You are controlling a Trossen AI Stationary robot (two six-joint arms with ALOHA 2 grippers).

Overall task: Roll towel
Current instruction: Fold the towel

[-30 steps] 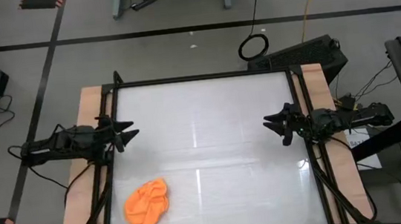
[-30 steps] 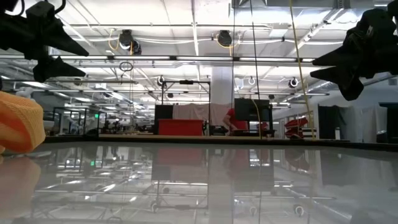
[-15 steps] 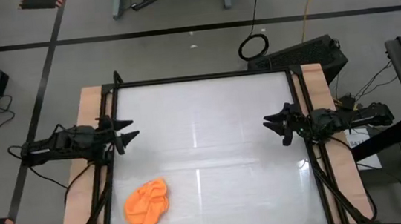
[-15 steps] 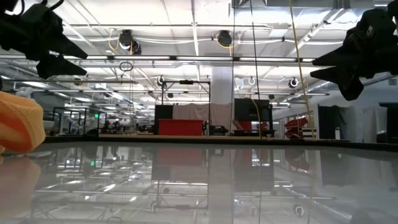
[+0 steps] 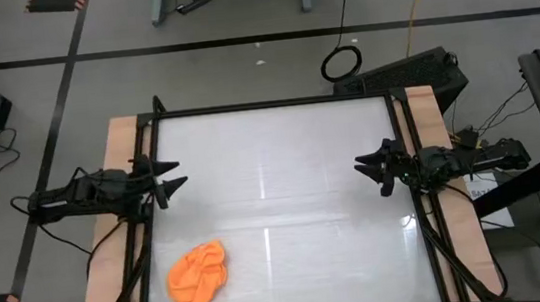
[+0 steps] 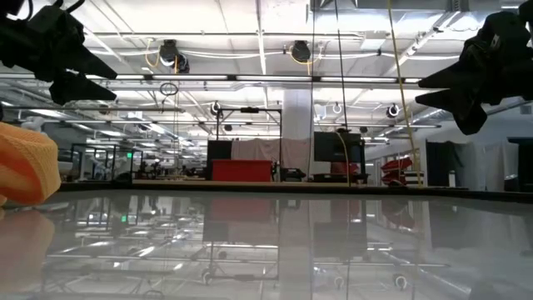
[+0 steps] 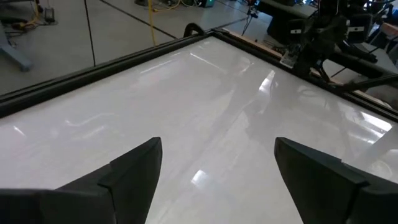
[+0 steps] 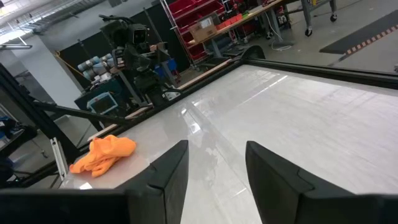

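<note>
The orange towel [image 5: 199,277] lies crumpled in a heap on the white table near its near left corner; it also shows in the right wrist view [image 8: 102,154] and at the left edge of the low view [image 6: 25,167]. My left gripper [image 5: 174,175] is open and empty at the table's left edge, above the surface and well to the far side of the towel. My right gripper [image 5: 362,168] is open and empty at the table's right edge. The left wrist view shows only bare table between the open fingers [image 7: 214,162].
The white table top [image 5: 282,170] has a dark frame [image 5: 270,105] around it and wooden side boards [image 5: 113,188]. A dark box [image 5: 412,71] and a cable loop [image 5: 341,62] lie on the floor beyond the far right corner.
</note>
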